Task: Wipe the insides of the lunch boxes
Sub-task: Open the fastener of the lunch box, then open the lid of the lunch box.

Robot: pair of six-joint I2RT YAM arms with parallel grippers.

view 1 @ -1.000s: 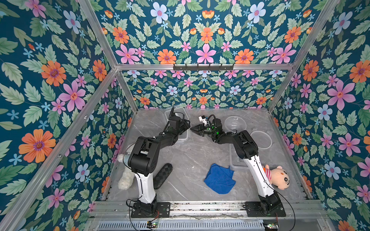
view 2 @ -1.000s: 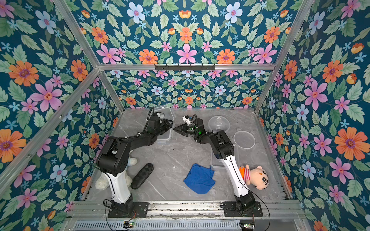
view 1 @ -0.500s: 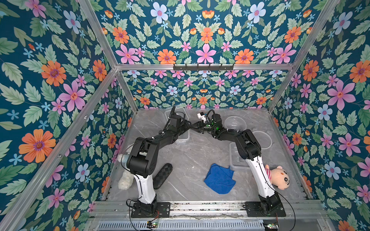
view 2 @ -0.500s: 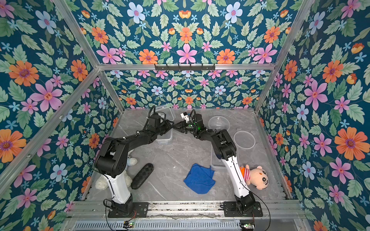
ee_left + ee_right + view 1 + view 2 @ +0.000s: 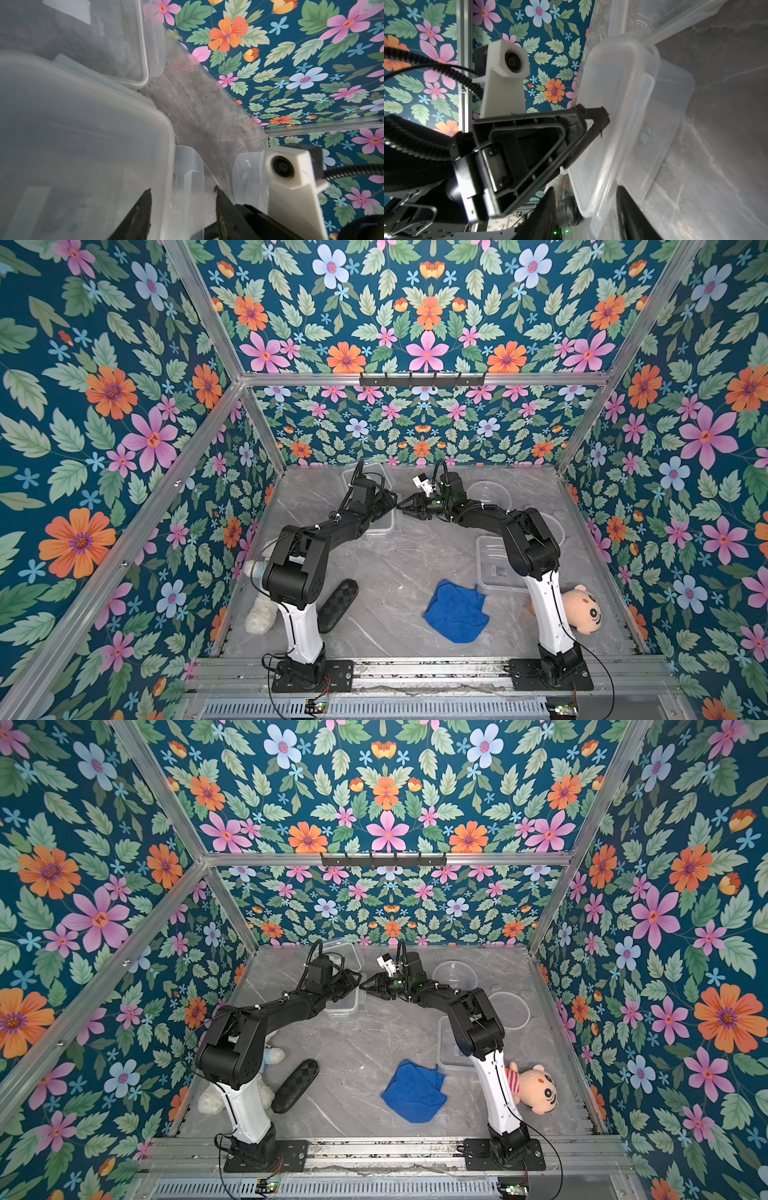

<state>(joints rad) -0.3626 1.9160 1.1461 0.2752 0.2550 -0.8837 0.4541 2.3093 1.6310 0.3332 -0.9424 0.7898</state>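
Clear, frosted plastic with rounded corners: the small rectangular lunch box (image 5: 380, 526) sits on the grey marbled table (image 5: 395, 568) at about 11 o'clock from centre. Both my arms meet at its 3 o'clock rim.

My left gripper (image 5: 182, 193) stands half apart, one finger (image 5: 143, 209) inside the box and the other outside its clip flap; I see no pinch. My right gripper (image 5: 584, 189) is parted wide astride the rim corner, holding nothing. The left gripper's black frame blocks much of my right wrist view.

The square lunch box (image 5: 351, 955) lies at 3 o'clock, partly hidden by the right arm. The round lunch box (image 5: 486, 493) is at 1 o'clock and a flat round lid (image 5: 550, 526) at 2.

A crumpled blue cloth (image 5: 455, 612) lies at 5 o'clock and a plush doll (image 5: 582, 608) at 4. A black chequered oblong (image 5: 338, 603) and a white fluffy toy (image 5: 261, 614) sit at 8.
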